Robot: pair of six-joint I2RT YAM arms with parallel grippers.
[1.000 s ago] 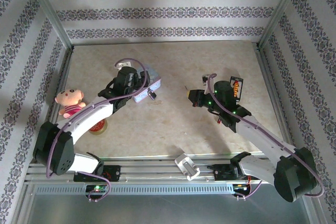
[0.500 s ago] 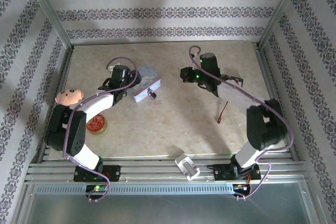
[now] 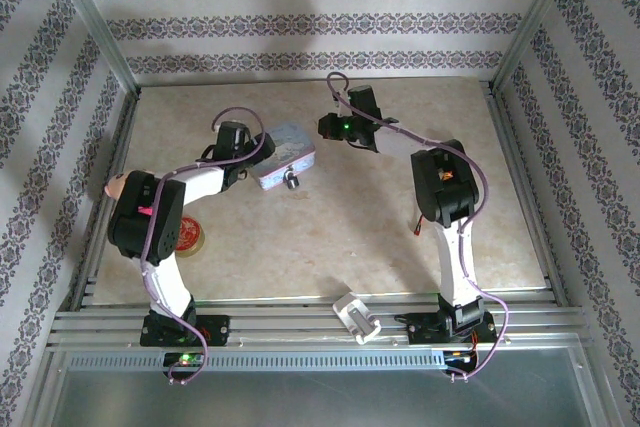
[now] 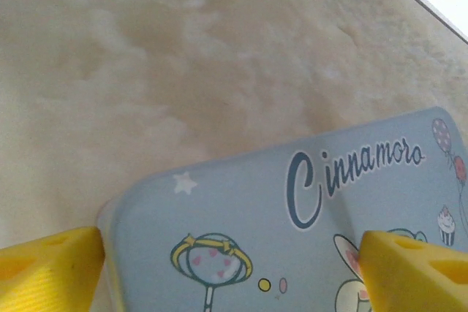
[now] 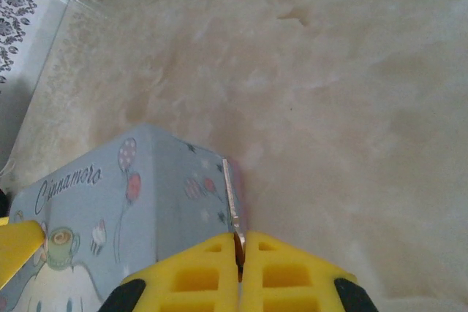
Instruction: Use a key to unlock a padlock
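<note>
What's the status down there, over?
Left gripper open, straddling tin box. Right gripper shut on key. Padlock on box front, untouched. Nothing blocking.

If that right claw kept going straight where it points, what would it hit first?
Likely the blue tin box near its corner, met by the key that the right gripper pinches; depth is unclear.

My left gripper (image 4: 232, 272) and right gripper (image 5: 240, 248) have yellow moulded plastic fingers, matt and faintly grainy. The tin (image 4: 307, 202) is smooth painted metal, pale blue, with a soft sheen and printed cartoons. The key (image 5: 232, 195) in my right grip is thin bare metal, silvery and bright. The table (image 5: 351, 93) is pale, marbled, smooth and matt. The padlock (image 3: 291, 182) looks dark; its finish is too small to tell.
</note>
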